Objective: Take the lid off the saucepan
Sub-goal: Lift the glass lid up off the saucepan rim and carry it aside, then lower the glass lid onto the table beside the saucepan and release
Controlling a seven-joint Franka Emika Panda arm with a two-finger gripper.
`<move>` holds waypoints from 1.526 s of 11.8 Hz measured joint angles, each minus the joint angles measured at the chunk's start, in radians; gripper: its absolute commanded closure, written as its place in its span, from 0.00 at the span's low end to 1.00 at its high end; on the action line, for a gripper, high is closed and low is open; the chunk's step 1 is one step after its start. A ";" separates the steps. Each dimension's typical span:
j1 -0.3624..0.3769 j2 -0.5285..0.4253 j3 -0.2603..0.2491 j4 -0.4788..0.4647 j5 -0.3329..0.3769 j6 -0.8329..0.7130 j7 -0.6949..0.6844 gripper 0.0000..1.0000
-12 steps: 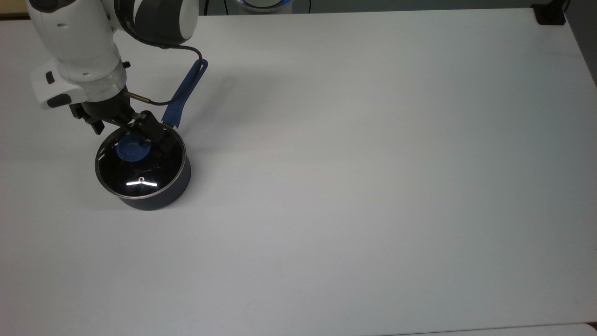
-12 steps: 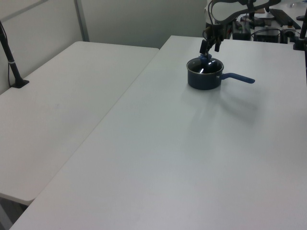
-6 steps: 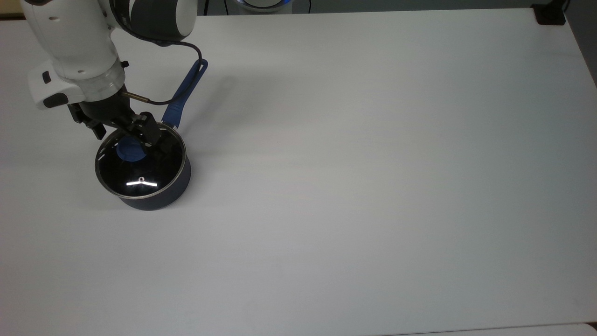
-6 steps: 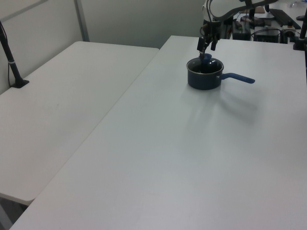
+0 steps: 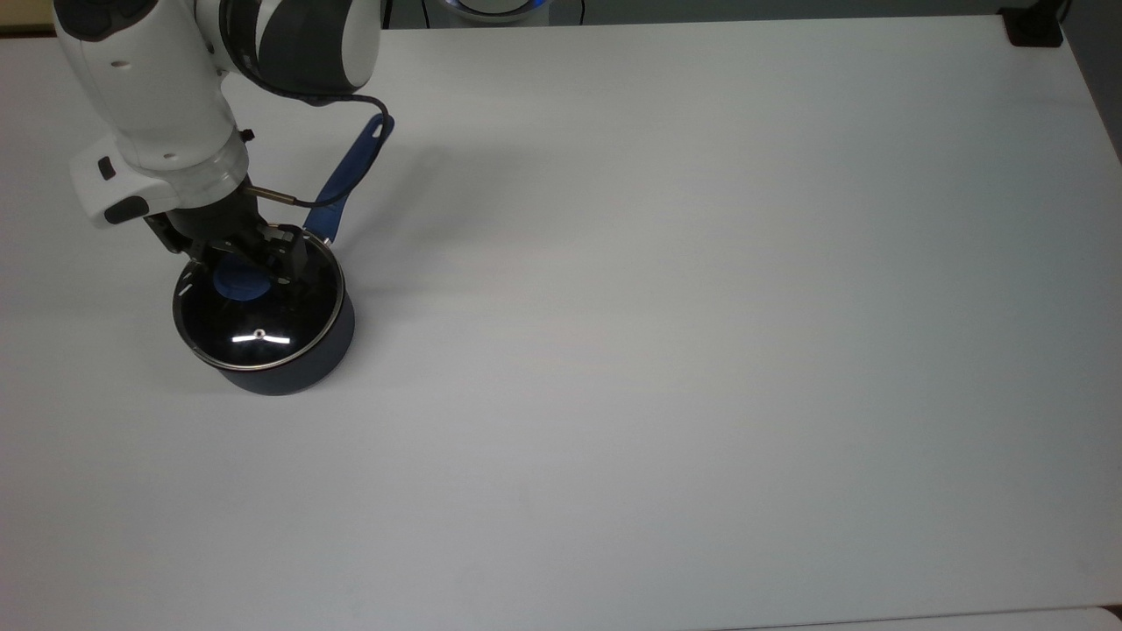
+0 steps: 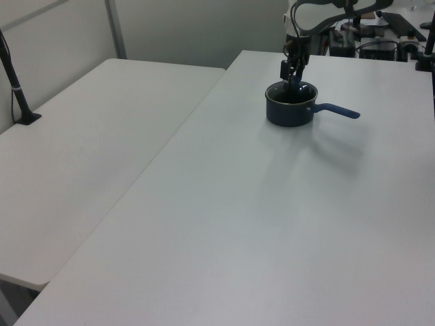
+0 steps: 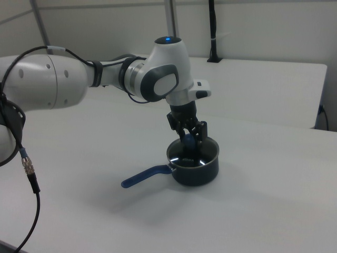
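Pincer at the knob, lid on the saucepan.
The pincer (image 5: 244, 263) straddles the lid (image 5: 257, 315)'s blue knob (image 5: 238, 282) from directly above, narrowed around it; the saucepan (image 7: 194, 159) sits on the table (image 5: 701, 307).

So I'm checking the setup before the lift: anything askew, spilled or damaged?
Nothing stands out. The lid sits level on the saucepan, which stands upright on the table; the gripper is at the knob.

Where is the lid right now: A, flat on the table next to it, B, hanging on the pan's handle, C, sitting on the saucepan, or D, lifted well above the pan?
C: the lid covers the saucepan, its metal rim following the pan's edge, with the tool down at its blue knob.
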 measured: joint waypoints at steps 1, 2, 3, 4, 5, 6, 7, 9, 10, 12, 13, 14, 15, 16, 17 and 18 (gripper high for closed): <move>0.000 0.000 0.000 0.001 0.000 0.000 -0.003 0.72; 0.000 0.000 0.000 0.001 0.000 0.000 -0.004 0.72; 0.000 0.000 0.000 0.001 0.000 0.000 -0.004 0.72; 0.000 -0.001 0.000 0.003 0.000 0.000 -0.004 0.72; 0.000 -0.004 0.000 0.008 0.000 -0.003 -0.008 0.72; -0.003 -0.015 -0.002 0.015 0.000 -0.005 -0.028 0.72; -0.008 -0.040 -0.007 0.018 0.000 -0.017 -0.061 0.72; -0.038 -0.122 -0.016 -0.013 0.000 -0.095 -0.157 0.72; -0.050 -0.167 -0.025 -0.068 0.000 -0.109 -0.204 0.73; -0.060 -0.240 -0.062 -0.199 0.000 -0.109 -0.281 0.73; -0.061 -0.264 -0.090 -0.249 0.000 -0.105 -0.319 0.73; -0.062 -0.284 -0.122 -0.290 0.000 -0.087 -0.360 0.73; -0.070 -0.298 -0.152 -0.328 0.000 -0.056 -0.406 0.73; -0.089 -0.304 -0.171 -0.359 0.000 -0.022 -0.449 0.73; -0.112 -0.304 -0.177 -0.391 0.000 0.028 -0.481 0.73; -0.125 -0.301 -0.178 -0.425 0.000 0.080 -0.497 0.73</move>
